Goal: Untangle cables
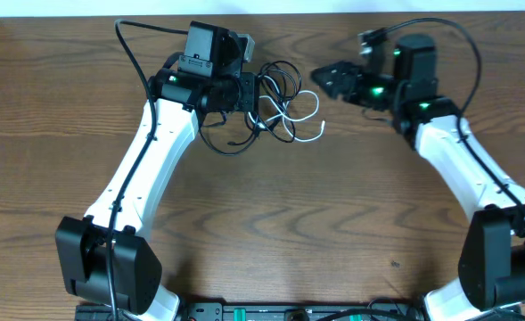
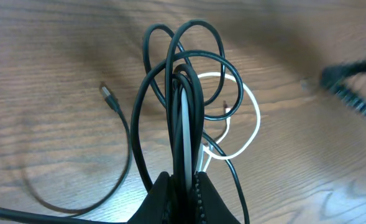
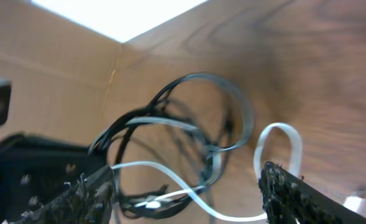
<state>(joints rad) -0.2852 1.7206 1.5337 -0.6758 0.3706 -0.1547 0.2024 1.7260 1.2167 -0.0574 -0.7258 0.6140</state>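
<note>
On your left, the black cable (image 2: pixel 199 112) dangles a loose tail above the tabletop (image 1: pixel 289 232), ending in a small plug (image 2: pixel 108 96) that hangs free of the knot. The left fingers (image 2: pixel 210 202) are clenched on a bunch of strands, black ones with the white cable (image 2: pixel 186 130) pinched among them, so the tangle fans out just in front of that arm near the far edge. The black loops overlap one another at the centre, and the white cable curls out of the knot's right side. Further right, the right fingers (image 3: pixel 288 190) are spread wide with nothing in them, close to the knot and facing it. Both cords look light, thin and limp, so expect them to sag and drag their neighbours when pulled, and to slip from a shallow pinch. The white loop on the right looks like your easiest hold: take a single strand there, away from the crossings, and draw it out slowly.
</note>
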